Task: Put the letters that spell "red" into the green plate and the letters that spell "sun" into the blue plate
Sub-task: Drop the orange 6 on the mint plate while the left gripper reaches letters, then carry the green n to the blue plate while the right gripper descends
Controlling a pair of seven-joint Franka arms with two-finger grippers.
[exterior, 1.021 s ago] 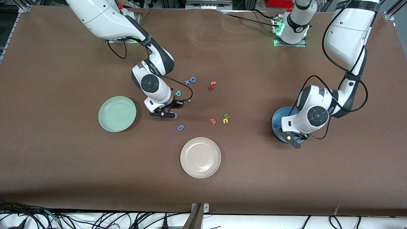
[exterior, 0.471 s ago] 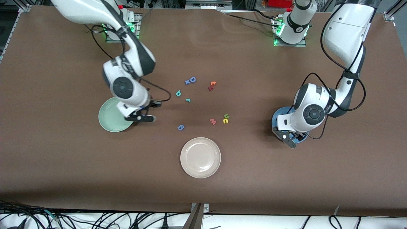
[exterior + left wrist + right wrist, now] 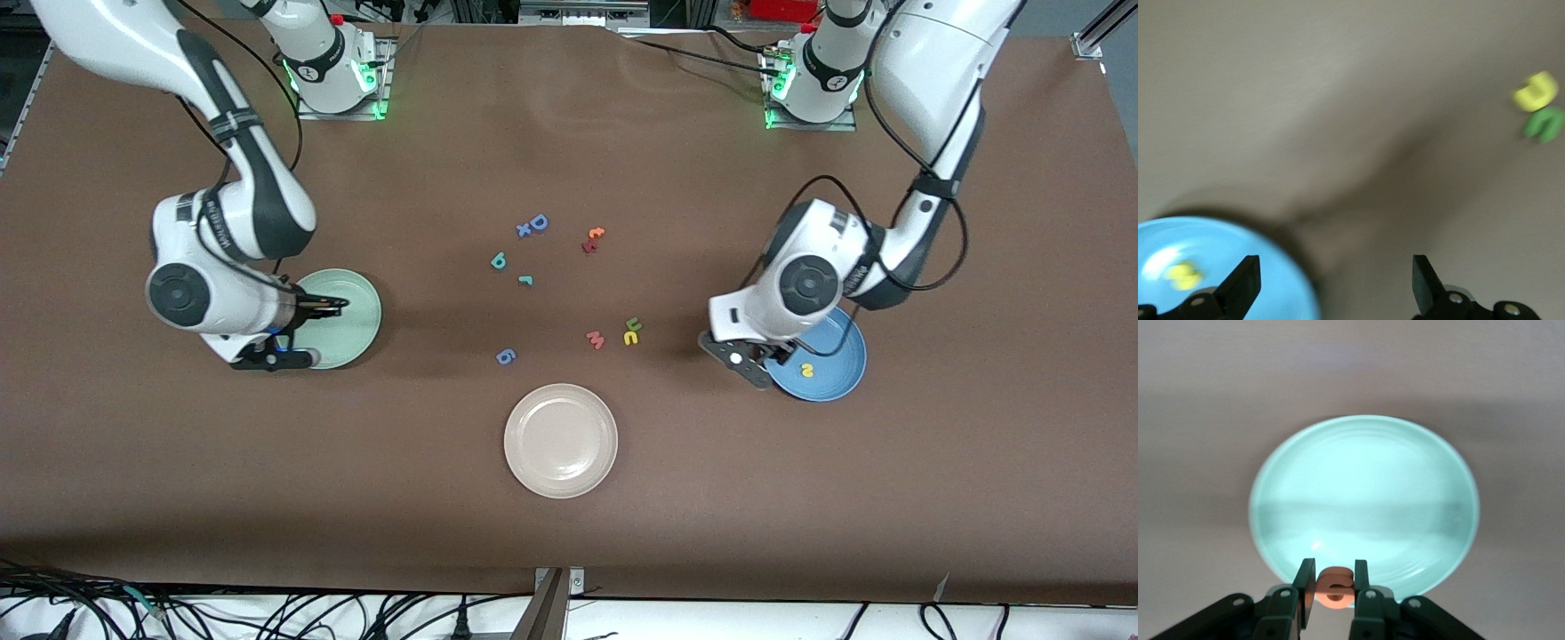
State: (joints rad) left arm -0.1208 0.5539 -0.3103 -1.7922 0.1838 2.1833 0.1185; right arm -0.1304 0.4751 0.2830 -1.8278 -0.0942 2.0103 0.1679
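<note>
Three plates: green plate point(image 3: 342, 318), blue plate point(image 3: 831, 360), cream plate point(image 3: 560, 440). Only my right wrist view shows the right gripper point(image 3: 1332, 587) clamping the orange "e" point(image 3: 1335, 585) over the green rim. Left gripper point(image 3: 1331, 283) gapes at the blue rim; yellow "s" point(image 3: 807, 369) inside. Ten letters lie loose mid-table.

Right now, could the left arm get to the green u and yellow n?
Probably yes. The left gripper is open and empty at the blue plate's edge; only bare table separates it from the green u and yellow n.
</note>
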